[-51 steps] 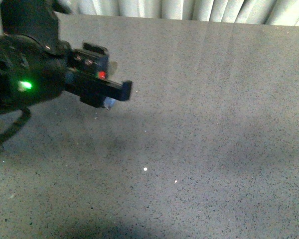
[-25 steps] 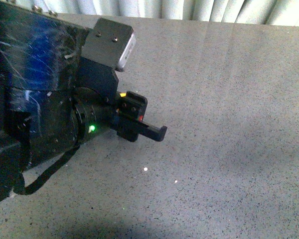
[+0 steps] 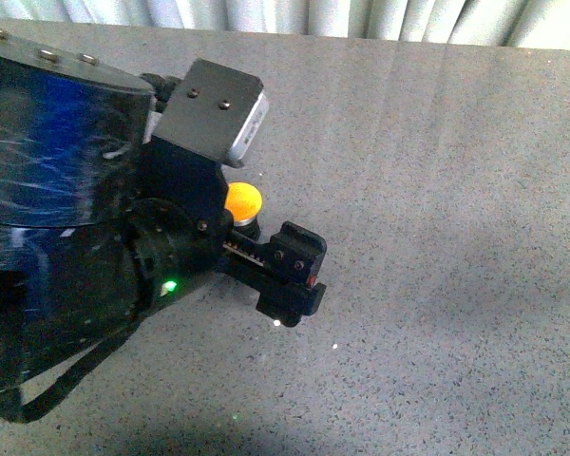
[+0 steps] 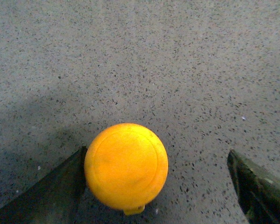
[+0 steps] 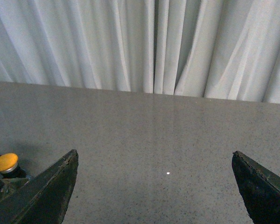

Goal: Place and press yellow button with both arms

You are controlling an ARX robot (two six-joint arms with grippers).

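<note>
The yellow button (image 3: 244, 199) stands upright on the grey table, its orange-yellow cap showing above a black collar. My left gripper (image 3: 271, 249) is low over it and open. In the left wrist view the cap (image 4: 126, 165) sits between the jaws, touching or nearly touching one finger (image 4: 42, 198), well apart from the other (image 4: 256, 189). A yellow tab shows under the cap. My right gripper (image 5: 154, 156) is open and empty, out of the front view. In its own view the button (image 5: 4, 162) lies off to one side, outside the jaws.
The grey speckled table (image 3: 437, 190) runs back to a white pleated curtain (image 5: 144, 42). The bulky left arm (image 3: 66, 218) with its green light and grey camera block (image 3: 214, 109) fills the left of the front view. A small white speck (image 3: 277, 323) lies near the gripper.
The left arm has swung from the far left toward the middle and nearer the camera. The yellow button has come into view between its open jaws.
</note>
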